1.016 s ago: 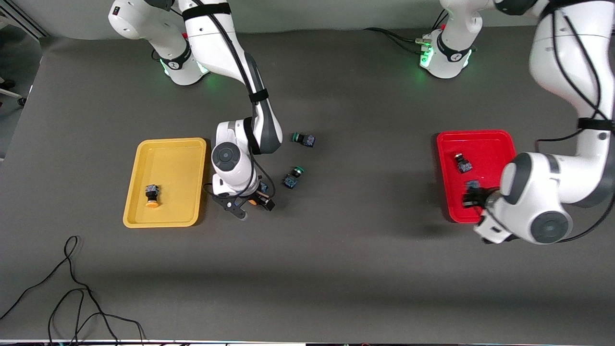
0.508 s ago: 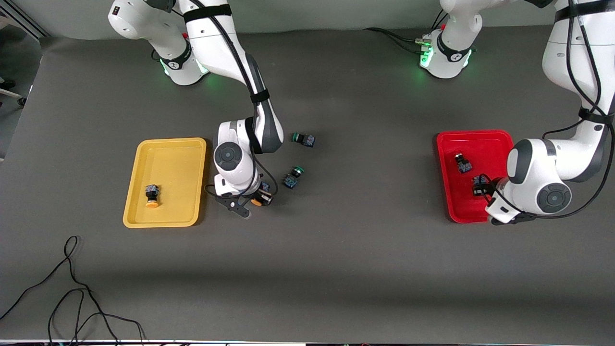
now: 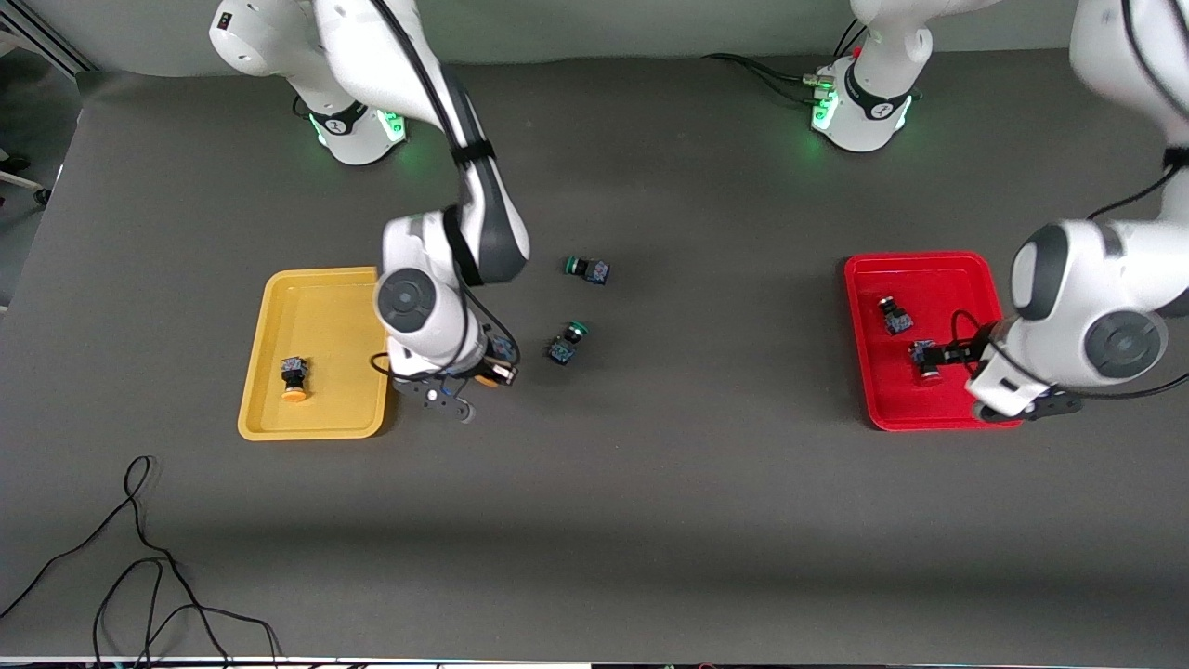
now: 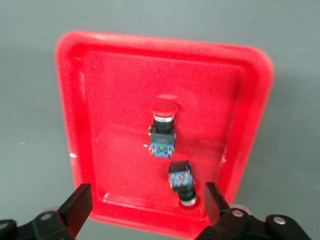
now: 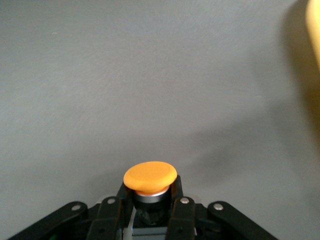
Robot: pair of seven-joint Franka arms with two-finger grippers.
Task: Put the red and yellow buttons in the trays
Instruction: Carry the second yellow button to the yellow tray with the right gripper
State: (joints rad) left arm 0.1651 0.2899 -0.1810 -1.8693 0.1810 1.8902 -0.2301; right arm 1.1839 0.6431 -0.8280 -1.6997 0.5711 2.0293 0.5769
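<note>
My right gripper is shut on an orange-yellow button, held well above the table beside the yellow tray. In the right wrist view its orange cap sits between the fingers. Another yellow button lies in the yellow tray. My left gripper is open and empty over the red tray. Two red buttons lie in that tray. In the left wrist view they show as one and the other, with the fingers spread above the tray's rim.
Two green-capped switches lie on the dark table near the right gripper, toward the robots' bases. A black cable lies loose near the front edge at the right arm's end.
The right gripper has lifted the yellow button. The left gripper has let go of a red button in the red tray and drawn back toward its own end.
</note>
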